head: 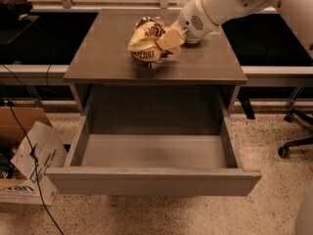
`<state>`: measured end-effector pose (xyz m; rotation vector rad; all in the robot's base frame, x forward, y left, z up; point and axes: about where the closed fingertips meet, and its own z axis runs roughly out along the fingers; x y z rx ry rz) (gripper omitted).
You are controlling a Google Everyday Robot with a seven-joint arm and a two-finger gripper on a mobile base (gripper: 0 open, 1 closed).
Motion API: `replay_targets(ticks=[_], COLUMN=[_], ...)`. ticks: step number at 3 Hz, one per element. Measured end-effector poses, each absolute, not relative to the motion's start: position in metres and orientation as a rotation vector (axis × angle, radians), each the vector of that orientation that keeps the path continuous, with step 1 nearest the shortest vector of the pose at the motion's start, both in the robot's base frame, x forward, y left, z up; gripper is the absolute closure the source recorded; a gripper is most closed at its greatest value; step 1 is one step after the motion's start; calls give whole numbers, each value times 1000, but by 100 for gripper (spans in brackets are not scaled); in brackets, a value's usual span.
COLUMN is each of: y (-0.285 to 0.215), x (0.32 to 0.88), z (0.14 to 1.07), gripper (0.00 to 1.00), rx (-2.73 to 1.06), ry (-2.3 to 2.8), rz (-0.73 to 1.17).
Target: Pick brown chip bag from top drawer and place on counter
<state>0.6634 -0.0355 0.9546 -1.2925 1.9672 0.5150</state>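
Note:
The brown chip bag (148, 45), crinkly cream-yellow with dark lettering, is low over or touching the counter (107, 58) near its middle back. My gripper (168, 40) comes in from the upper right on a white arm and is opening at the bag's right side. The top drawer (151, 180) is pulled fully open below the counter; its light grey floor shows nothing inside.
A cardboard box (24, 160) with a white flap and black cables stands on the terrazzo floor at the left. An office chair base (296, 141) is at the right. Dark shelving runs behind the cabinet.

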Motion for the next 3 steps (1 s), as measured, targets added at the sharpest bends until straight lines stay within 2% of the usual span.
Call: replay_targets(ticks=[3], y=[-30], x=[675], z=[939], gripper=[4], rx=[-1273], ry=[1989], rz=[510])
